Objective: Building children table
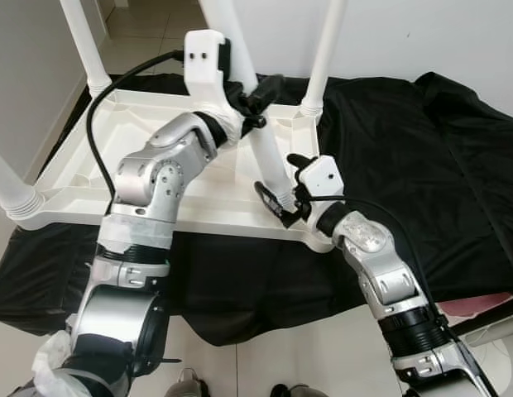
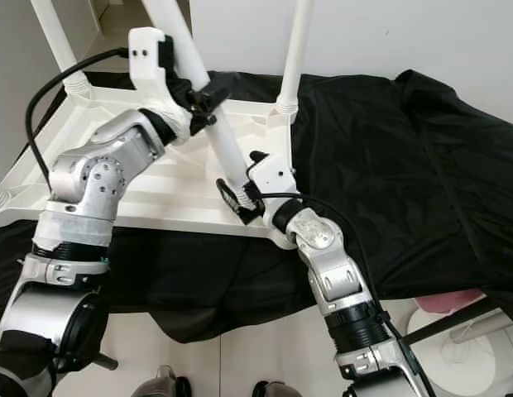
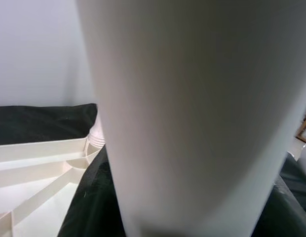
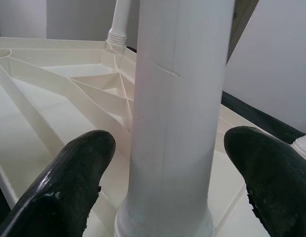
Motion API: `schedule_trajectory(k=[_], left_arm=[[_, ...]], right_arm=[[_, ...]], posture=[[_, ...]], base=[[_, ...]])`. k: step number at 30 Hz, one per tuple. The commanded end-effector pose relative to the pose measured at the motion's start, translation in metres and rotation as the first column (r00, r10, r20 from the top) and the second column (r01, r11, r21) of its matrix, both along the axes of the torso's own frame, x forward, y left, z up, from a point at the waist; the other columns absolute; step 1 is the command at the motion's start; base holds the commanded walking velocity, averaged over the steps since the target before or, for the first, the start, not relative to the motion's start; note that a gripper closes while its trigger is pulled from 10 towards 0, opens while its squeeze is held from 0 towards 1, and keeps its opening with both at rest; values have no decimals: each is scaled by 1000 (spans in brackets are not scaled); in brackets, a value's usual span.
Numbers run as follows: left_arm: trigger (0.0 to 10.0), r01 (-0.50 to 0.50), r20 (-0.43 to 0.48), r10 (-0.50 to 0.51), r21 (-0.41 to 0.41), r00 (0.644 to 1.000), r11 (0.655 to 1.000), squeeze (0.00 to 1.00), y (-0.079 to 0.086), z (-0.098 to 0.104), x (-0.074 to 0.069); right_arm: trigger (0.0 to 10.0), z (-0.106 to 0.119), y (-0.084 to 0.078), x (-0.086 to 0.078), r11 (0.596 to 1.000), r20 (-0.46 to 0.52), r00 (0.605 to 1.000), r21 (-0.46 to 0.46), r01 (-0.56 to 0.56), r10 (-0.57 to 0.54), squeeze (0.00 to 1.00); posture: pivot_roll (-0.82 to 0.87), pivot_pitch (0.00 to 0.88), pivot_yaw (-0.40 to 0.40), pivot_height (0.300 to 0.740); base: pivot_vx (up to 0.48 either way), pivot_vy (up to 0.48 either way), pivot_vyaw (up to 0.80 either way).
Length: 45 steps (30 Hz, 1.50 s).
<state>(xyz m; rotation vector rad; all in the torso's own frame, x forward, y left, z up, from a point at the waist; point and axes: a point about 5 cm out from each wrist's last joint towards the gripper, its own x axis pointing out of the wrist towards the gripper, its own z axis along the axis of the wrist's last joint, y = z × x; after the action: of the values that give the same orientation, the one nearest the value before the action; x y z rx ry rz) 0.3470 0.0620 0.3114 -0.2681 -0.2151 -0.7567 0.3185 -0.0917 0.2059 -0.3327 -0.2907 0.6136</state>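
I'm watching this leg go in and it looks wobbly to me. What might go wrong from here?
The white leg leans instead of standing straight like the other legs, so it may seat crooked in its corner. The right gripper straddles the leg's base with a gap at each finger, so the base could shift. The tabletop lies on loose black cloth and may slide under a push.
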Motion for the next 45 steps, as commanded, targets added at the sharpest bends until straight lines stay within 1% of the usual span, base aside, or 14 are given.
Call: schedule_trajectory(k=[1, 17, 18, 19, 33, 34, 36, 37, 38, 39, 42, 43, 44, 45], left_arm=[[10000, 0, 27, 0, 2, 1000, 1000, 0, -3, 2, -3], [10000, 63, 61, -62, -21, 996, 998, 0, -28, 14, -17], [10000, 63, 65, -62, -19, 996, 998, 0, -28, 14, -17], [10000, 63, 68, -61, -17, 996, 998, 0, -29, 15, -17], [10000, 72, 86, -71, -3, 994, 997, 0, -32, 17, -20], [10000, 82, 85, -81, -7, 993, 997, 855, -32, 17, -21], [10000, 89, 84, -88, -10, 993, 996, 855, -33, 17, -22], [10000, 108, 85, -106, -12, 991, 994, 1000, -34, 18, -24], [10000, 108, 85, -106, -12, 991, 994, 1000, -34, 18, -24], [10000, 117, 87, -116, -14, 990, 993, 1000, -35, 17, -25], [10000, 133, 92, -131, -20, 987, 991, 1000, -35, 18, -27], [10000, 145, 95, -142, -26, 985, 989, 388, -35, 18, -29], [10000, 158, 105, -154, -25, 982, 987, 0, -34, 18, -31], [10000, 158, 105, -154, -25, 982, 987, 0, -34, 18, -31]], right_arm=[[10000, -3, 0, 2, 1000, -19, 1000, -20, 5, -6, 0], [10000, 2, 3, 19, 998, -32, 998, -44, 50, -52, 0], [4196, 3, 2, 20, 998, -35, 998, -36, 52, -53, 0], [0, 4, 3, 20, 998, -40, 998, -26, 50, -51, 0], [0, 2, 2, 24, 995, -103, 991, 55, 86, -80, 0], [0, 2, 1, 25, 993, -109, 990, 67, 101, -94, 0], [0, 2, 0, 25, 991, -112, 988, 74, 111, -103, 0], [4980, 2, -1, 26, 989, -115, 987, 83, 126, -116, 0], [4980, 2, -1, 26, 989, -115, 987, 83, 126, -116, 0], [10000, 2, -2, 27, 986, -120, 984, 93, 141, -129, 0], [10000, 3, -5, 29, 977, -135, 978, 121, 174, -158, 0], [10000, 3, -7, 30, 972, -144, 974, 132, 194, -175, 0], [10000, 2, -10, 32, 966, -155, 969, 141, 216, -193, 0], [10000, 2, -10, 32, 966, -155, 969, 141, 216, -193, 0]], posture=[[5, 88, -52, 740], [13, 90, -56, 740], [13, 91, -55, 740], [14, 91, -56, 740], [17, 82, -52, 740], [17, 79, -52, 740], [17, 79, -52, 740], [17, 79, -52, 740], [17, 79, -52, 740], [19, 74, -51, 740], [18, 69, -49, 740], [19, 66, -49, 740], [19, 60, -48, 740], [19, 60, -48, 740]], base=[[0, 0, 0], [0, 0, 0], [0, 0, 0], [0, 0, 0], [0, 0, 0], [0, 0, 0], [0, 0, 0], [0, 0, 0], [0, 0, 0], [0, 0, 0], [0, 0, 0], [0, 0, 0], [0, 0, 0], [0, 0, 0]])
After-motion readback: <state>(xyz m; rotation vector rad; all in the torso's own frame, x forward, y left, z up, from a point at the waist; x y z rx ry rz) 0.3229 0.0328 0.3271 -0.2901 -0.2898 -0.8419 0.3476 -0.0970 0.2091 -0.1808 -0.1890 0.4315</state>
